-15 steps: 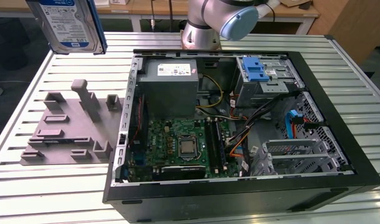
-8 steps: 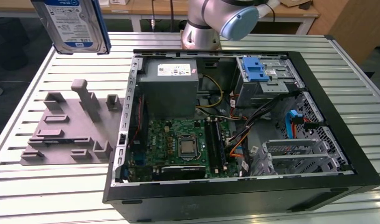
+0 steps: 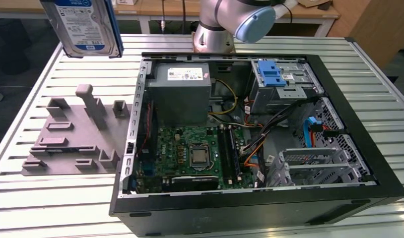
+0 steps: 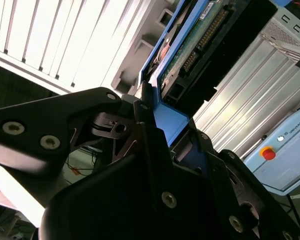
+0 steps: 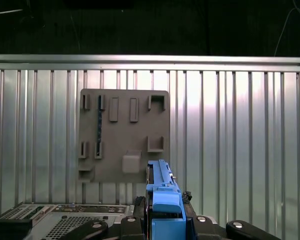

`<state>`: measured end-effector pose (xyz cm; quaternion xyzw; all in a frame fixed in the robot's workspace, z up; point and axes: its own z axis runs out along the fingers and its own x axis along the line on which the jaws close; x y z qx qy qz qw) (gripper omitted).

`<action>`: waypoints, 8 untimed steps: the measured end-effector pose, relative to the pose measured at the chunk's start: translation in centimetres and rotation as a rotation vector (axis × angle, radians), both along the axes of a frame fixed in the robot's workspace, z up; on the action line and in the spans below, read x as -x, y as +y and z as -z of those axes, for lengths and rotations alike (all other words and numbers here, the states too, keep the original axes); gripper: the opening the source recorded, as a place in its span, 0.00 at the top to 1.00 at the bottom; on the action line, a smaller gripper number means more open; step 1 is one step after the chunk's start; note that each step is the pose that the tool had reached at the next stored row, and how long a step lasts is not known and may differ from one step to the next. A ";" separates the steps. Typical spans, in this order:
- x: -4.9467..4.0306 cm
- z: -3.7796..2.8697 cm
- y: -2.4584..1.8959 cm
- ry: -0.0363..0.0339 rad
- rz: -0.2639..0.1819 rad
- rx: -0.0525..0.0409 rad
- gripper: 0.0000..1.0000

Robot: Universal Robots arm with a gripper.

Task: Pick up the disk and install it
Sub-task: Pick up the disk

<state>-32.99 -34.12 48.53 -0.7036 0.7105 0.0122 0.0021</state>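
The disk, a silver drive with a white-and-blue label in a blue carrier, hangs upright in the air above the table's far corner on the exterior view's left. My gripper is shut on it, its black fingers clamping the blue carrier edge. The disk's green circuit board faces the second wrist view. In the first wrist view the blue carrier edge rises from between my gripper.
Below the disk a grey fixture plate with raised holders lies on the slatted metal table. The open computer case holds a blue-latched drive cage, a power supply and a motherboard.
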 end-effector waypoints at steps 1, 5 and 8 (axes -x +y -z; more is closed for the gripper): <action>-0.12 0.00 0.00 0.0000 0.000 0.0000 0.64; -0.62 0.00 0.00 0.0000 0.000 0.0000 0.64; -0.98 0.00 0.00 0.0000 0.000 0.0000 0.64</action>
